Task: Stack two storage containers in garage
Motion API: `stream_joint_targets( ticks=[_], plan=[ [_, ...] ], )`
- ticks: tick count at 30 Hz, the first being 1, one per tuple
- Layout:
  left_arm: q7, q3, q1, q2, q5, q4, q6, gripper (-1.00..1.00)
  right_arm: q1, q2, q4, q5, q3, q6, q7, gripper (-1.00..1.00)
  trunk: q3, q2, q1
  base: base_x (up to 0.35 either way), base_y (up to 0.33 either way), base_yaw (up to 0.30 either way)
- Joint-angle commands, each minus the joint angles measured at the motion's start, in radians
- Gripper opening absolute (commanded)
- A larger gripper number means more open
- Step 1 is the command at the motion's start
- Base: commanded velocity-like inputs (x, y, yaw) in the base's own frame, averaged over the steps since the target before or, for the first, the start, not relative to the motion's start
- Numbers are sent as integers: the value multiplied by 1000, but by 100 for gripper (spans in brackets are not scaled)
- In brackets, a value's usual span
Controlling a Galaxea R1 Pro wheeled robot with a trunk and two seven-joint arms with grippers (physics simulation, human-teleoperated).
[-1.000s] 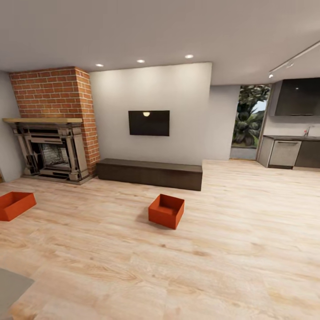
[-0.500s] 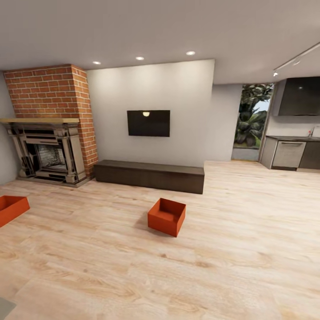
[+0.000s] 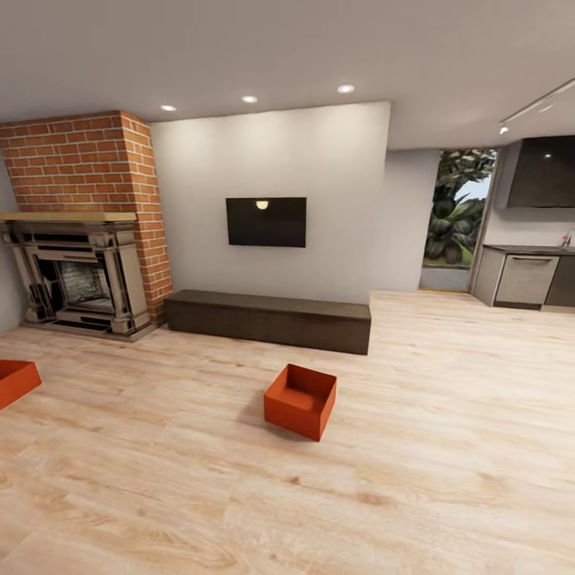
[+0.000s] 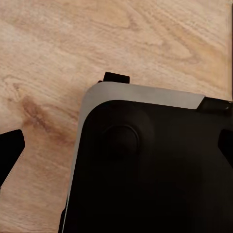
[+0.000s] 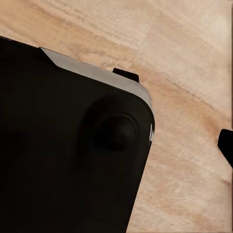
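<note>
Item one: orange-red rectangular plastic bin [image 3: 300, 402], lidless and empty, on the light wood-plank floor [image 3: 447, 447] mid-room, near the dark wood bench [image 3: 269, 319]. Item two: identical bin [image 3: 14, 382], far left, cut off by the frame edge. Gripper jaws: cannot tell for either.

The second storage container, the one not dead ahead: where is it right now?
In the head view, the second container sits cut off at the far left edge on the wood floor, in front of the brick fireplace, left of the centre container.
</note>
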Motion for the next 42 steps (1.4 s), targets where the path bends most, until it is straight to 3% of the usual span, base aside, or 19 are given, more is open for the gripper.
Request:
stream_joint_targets(
  ticks=[1, 19, 42],
  plan=[
    [0, 1, 0, 0, 4, 0, -2, 100, -1, 1, 3, -8, 8, -5, -1, 100, -1, -1, 1, 320, 0, 0],
    [0, 0, 0, 1, 4, 0, -4, 100, -1, 1, 3, -8, 8, -5, -1, 100, -1, -1, 1, 298, 0, 0],
    [0, 0, 0, 1, 3, -1, -4, 100, -1, 2, -3, -17, 6, -5, -1, 100, -1, -1, 1, 13, 0, 0]
  ],
)
